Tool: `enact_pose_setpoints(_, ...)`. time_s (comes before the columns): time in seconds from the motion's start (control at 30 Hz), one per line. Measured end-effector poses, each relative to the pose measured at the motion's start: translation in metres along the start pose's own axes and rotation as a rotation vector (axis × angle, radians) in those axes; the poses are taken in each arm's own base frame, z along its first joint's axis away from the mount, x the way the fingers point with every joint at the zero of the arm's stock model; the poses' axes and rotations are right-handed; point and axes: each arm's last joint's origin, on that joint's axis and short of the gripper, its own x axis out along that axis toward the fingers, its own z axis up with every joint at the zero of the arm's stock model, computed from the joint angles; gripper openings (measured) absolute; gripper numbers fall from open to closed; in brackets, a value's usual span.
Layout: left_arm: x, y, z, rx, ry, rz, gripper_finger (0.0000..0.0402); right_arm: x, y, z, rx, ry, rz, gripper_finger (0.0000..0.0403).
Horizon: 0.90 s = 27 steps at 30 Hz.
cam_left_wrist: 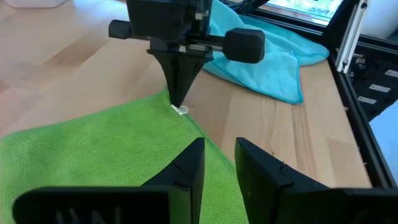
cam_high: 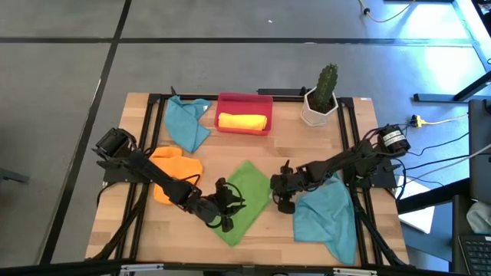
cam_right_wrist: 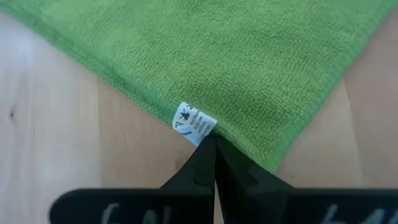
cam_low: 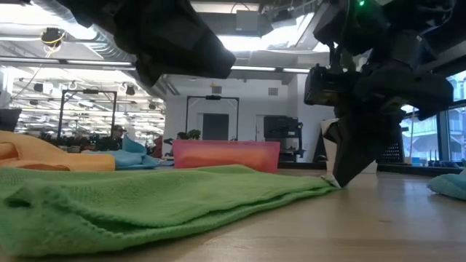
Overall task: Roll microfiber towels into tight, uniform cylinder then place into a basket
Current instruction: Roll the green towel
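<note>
Where right gripper pinches, green towel edge visible

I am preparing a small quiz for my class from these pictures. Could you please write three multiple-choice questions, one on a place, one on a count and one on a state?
1. Where does the rolled yellow towel lie?
A. in the red basket
B. beside the cactus pot
C. on the orange towel

2. How many teal blue towels show on the table?
A. one
B. two
C. three

3. How is the green towel now?
A. rolled tight
B. folded in half
C. in the basket

Answers:
1 A: the high view shows yellow inside the red rim.
2 B: one left of the basket, one under the right arm.
3 B: it lies folded in half, the right gripper shut on its edge by the white tag, the left gripper open above it.
</note>
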Motion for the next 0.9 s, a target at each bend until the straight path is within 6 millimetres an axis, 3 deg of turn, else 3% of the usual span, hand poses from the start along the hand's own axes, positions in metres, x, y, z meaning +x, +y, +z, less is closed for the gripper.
enact_pose_setpoints(0.9, 0.0007, 0.0016, -0.0004, 0.017, 0.006, 0.007, 0.0080, 0.0005, 0.0000, -0.0015, -0.039, 0.010, -0.002, 0.0006)
